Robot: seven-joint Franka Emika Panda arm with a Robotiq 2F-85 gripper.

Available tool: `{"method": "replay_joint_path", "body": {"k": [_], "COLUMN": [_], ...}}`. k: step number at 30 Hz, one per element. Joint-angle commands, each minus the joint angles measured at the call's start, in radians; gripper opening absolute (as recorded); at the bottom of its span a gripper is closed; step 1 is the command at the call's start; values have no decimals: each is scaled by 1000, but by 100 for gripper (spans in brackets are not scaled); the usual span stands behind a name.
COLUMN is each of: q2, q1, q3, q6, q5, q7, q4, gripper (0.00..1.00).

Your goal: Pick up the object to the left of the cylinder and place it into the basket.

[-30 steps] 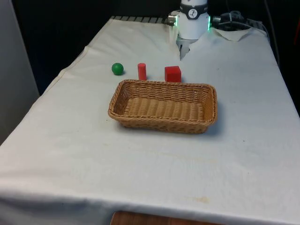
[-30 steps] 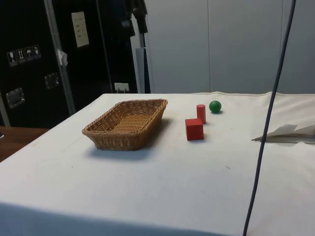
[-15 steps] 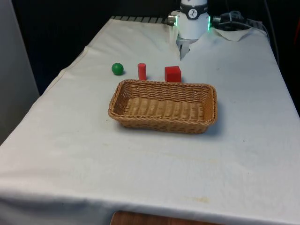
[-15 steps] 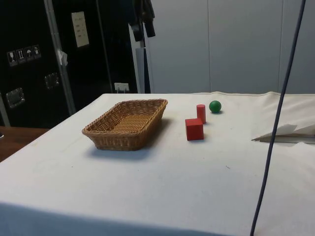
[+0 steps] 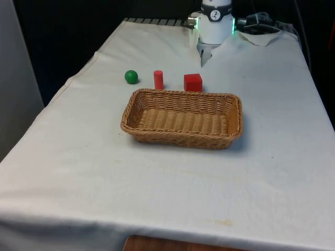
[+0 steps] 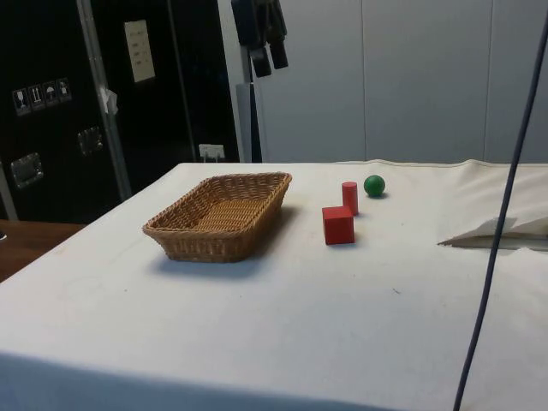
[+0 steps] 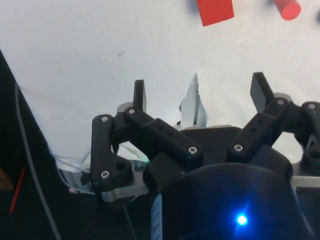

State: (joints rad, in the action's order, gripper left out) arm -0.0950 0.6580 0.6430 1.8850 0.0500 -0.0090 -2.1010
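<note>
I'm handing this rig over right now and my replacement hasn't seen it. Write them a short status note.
Gripper: open, empty, raised well above the table.
Things: the green ball, red cylinder and red cube stand in a row on the white cloth, just beyond the wicker basket. The ball is at the front view's left of the cylinder.
Done: nothing; the basket holds nothing.
Left: descend to the ball, grasp it, put it in the basket.

A lab: cloth-covered test table (image 5: 172,198), labelled dark cabinets (image 6: 51,103), hanging cable (image 6: 505,214).
</note>
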Motion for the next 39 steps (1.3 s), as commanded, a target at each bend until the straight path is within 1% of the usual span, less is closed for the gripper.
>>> {"method": "replay_joint_path", "body": {"k": [1,2,3,4,10,11,12,19,20,21,22,30,31,32,37,38,39], "q2": [-38,-7,-45,-59,-101,-77,-109,-170,-183,-173,-190,-233,-226,-241,-254,-261,-261], "q1": [-1,0,-2,-3,-4,0,-4,-8,-7,-2,-7,-12,-6,-13,-16,-19,-19], "q3": [-7,-1,-9,-11,-14,-7,-15,-18,-19,-12,-19,-23,-17,-24,-26,-27,-27], "q6": [20,2,21,22,27,8,27,36,47,28,52,117,105,130,163,180,180], "q5": [32,5,36,45,72,50,78,120,128,113,133,178,165,188,210,220,220], "q7": [23,3,25,30,42,23,44,62,67,54,70,93,82,98,108,113,113], "q4": [-36,-8,-42,-55,-94,-73,-101,-154,-167,-157,-173,-231,-225,-240,-261,-274,-274], "gripper": [100,100,100,100,100,100,100,100,100,100,100,100,100,100,100,100,100]}}
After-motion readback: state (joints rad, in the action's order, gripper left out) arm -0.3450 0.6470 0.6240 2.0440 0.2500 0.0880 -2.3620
